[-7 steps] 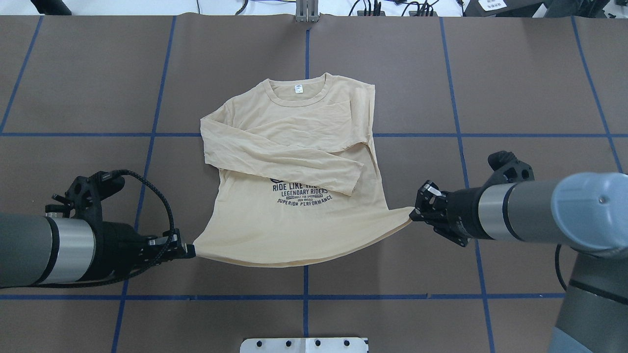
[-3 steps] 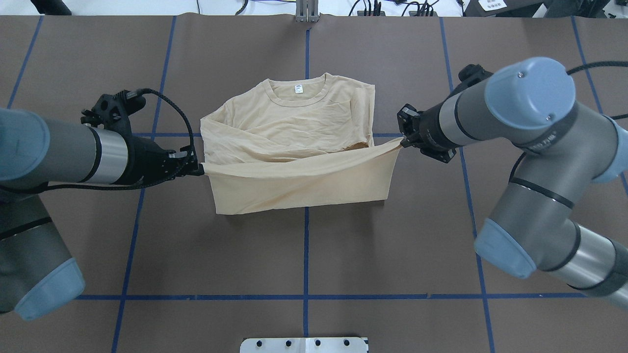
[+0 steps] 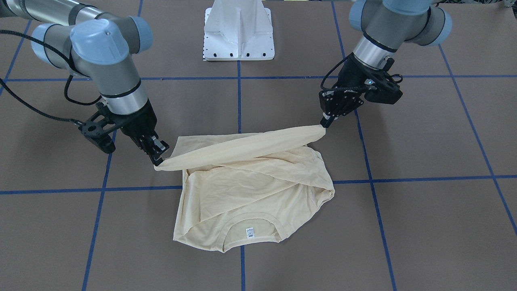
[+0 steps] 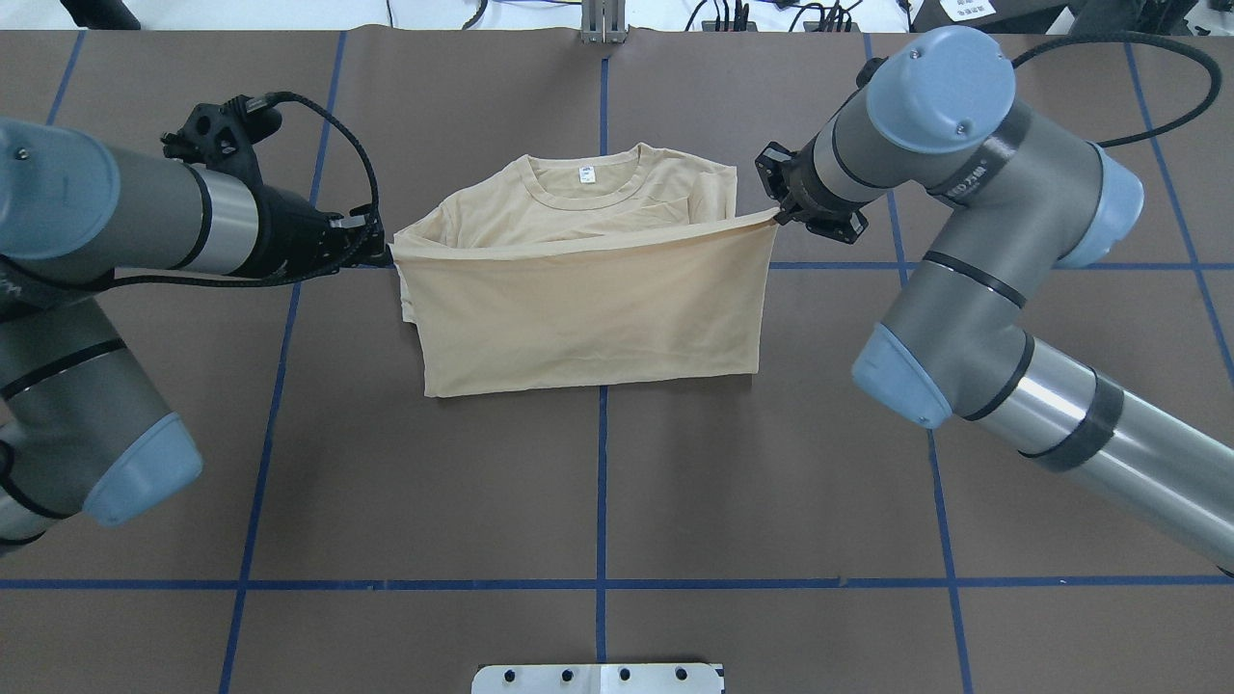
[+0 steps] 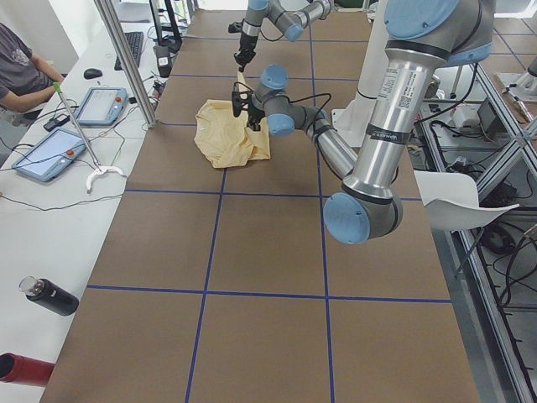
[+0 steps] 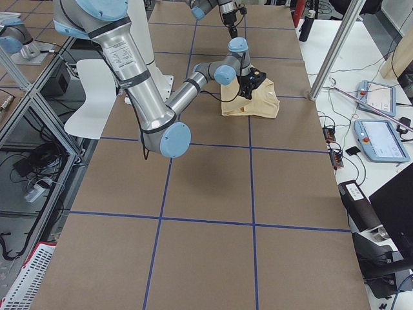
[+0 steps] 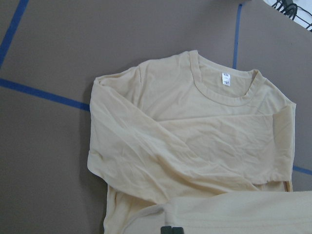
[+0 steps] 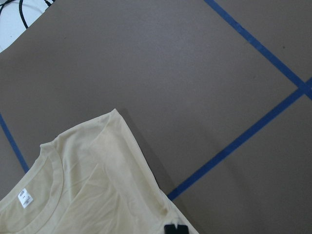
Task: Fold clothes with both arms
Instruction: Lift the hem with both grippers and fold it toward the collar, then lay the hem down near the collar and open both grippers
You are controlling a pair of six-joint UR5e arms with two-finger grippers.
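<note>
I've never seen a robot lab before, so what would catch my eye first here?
A pale cream-yellow long-sleeved shirt lies mid-table, its lower half lifted and stretched taut over the upper half. The black left gripper pinches one hem corner, the black right gripper the other, both above the brown blue-taped table. Its ribbed collar with a white label shows at the far edge.

place: robotics lab | cues: teach pendants (image 5: 102, 107), grid-taped table (image 4: 771, 482) (person (image 5: 21, 67) seated beside)
</note>
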